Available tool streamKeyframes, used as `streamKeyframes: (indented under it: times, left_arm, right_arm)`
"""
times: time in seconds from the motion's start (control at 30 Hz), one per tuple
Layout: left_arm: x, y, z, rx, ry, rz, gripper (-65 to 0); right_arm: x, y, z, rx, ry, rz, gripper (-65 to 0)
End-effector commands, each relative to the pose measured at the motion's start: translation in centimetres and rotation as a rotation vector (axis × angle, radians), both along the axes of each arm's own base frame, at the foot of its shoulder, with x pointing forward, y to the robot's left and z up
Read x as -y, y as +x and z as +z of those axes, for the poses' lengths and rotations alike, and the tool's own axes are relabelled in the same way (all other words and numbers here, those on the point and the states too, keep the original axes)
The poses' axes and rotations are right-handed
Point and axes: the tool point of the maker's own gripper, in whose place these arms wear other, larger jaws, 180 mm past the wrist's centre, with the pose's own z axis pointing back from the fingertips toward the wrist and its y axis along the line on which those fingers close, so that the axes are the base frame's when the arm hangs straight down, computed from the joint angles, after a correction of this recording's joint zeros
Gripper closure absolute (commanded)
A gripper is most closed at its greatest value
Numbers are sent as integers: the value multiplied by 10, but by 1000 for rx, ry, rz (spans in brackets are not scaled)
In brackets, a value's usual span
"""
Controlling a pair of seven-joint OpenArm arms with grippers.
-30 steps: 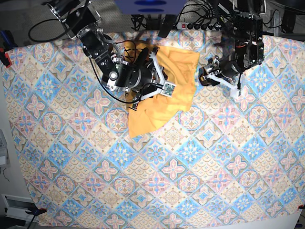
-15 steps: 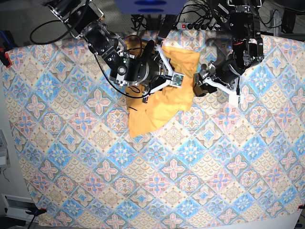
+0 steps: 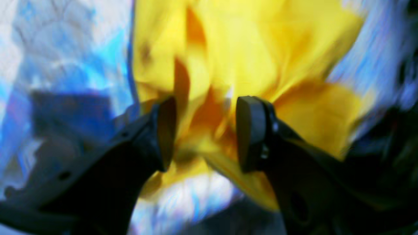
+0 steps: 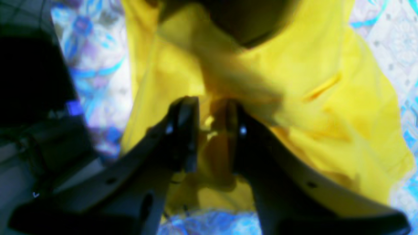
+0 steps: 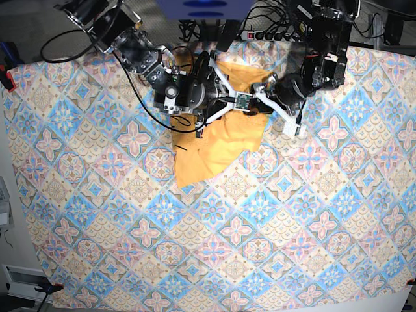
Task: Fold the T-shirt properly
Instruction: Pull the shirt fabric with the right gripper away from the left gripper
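On the left of the base view, the right gripper (image 5: 229, 99) is hovering above the T-shirt (image 5: 218, 146) with its jaws narrowly open. The shirt is lying crumpled near the far edge of the table (image 5: 260, 234), over the patterned tablecloth (image 5: 117, 195). Rightward, the left gripper (image 5: 265, 99) is standing half-spread against the shirt's edge; whether it is gripping cloth I cannot tell.

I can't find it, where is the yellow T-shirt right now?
In the base view the T-shirt lies bunched near the top middle of the patterned tablecloth, between the right gripper and the left gripper.
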Motion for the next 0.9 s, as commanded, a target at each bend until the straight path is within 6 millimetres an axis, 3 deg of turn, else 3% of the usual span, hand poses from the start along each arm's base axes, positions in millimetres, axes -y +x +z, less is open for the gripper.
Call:
streamKeyframes:
  times: [0.0, 0.17, 0.43, 0.57, 0.73, 0.87]
  left_arm:
    - [1, -2, 5, 14, -10, -13, -291]
    - [-17, -28, -7, -43, 42, -38, -291]
    - [-43, -41, -16, -79, 112, -65, -291]
    - [-56, -46, -24, -107, 142, -65, -291]
    - [-61, -47, -21, -100, 149, -64, -291]
    - [-65, -39, 0, -38, 149, -38, -291]
  right_arm:
    - [-5, 11, 12, 35, 33, -4, -147]
    - [-6, 14, 13, 41, 41, -6, -147]
    - [-9, 15, 16, 47, 64, -6, -147]
    - [-1, 23, 16, 54, 60, -42, -145]
    - [19, 38, 17, 54, 66, -142, -144]
    - [33, 47, 17, 56, 67, -202, -144]
